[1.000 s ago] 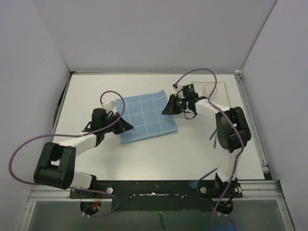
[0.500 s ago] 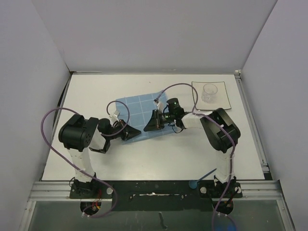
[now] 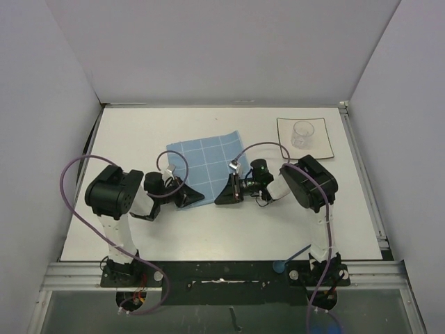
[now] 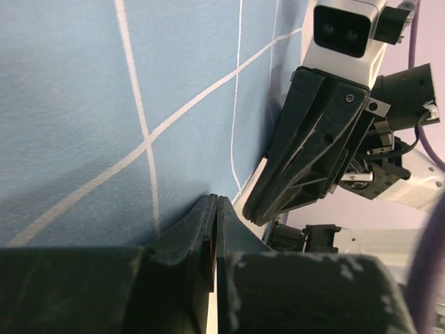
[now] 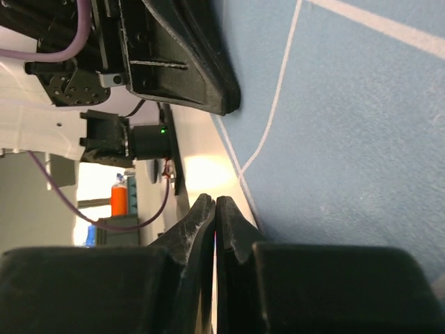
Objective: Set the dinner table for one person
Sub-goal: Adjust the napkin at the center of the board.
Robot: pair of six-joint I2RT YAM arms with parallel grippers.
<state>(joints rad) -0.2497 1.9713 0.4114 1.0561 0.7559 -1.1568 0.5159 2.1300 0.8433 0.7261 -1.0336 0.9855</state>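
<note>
The left hand [image 3: 203, 199] and right hand [image 3: 219, 200] are dull black plastic, a bit rough. The mat [image 3: 201, 154] under them looks like soft blue cloth, matt. The tabletop [image 3: 139, 132] is smooth, matt white.

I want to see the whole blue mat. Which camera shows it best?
The top camera: the mat lies nearly whole in view on the table. Each wrist camera shows only a close blue patch with white lines.

Placemat [image 4: 83, 97] cropped in both wrist views.
</note>
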